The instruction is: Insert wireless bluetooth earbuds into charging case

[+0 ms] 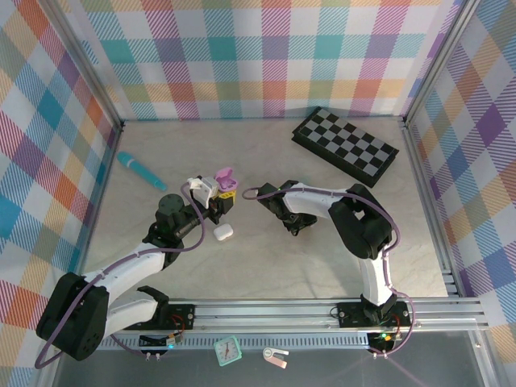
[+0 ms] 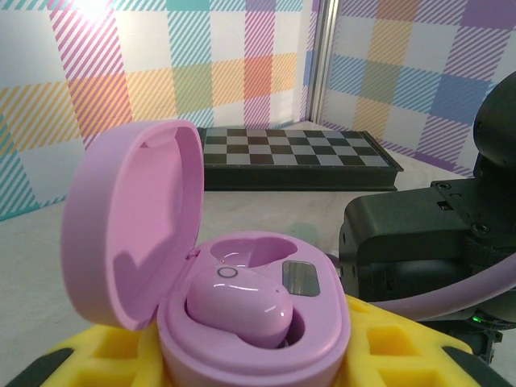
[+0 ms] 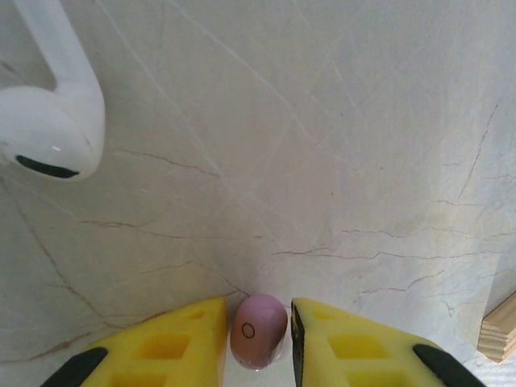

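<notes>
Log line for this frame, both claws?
left claw: shut on open pink case | seated bud: pink, in case well | right claw: straddles loose bud on table, contact unclear | white bud: lying nearby

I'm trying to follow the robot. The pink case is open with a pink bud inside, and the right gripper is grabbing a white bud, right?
Not white. The right wrist view shows the right gripper around a lilac-pink earbud; the white earbud lies apart on the table. The pink case is open with a pink bud inside.
</notes>
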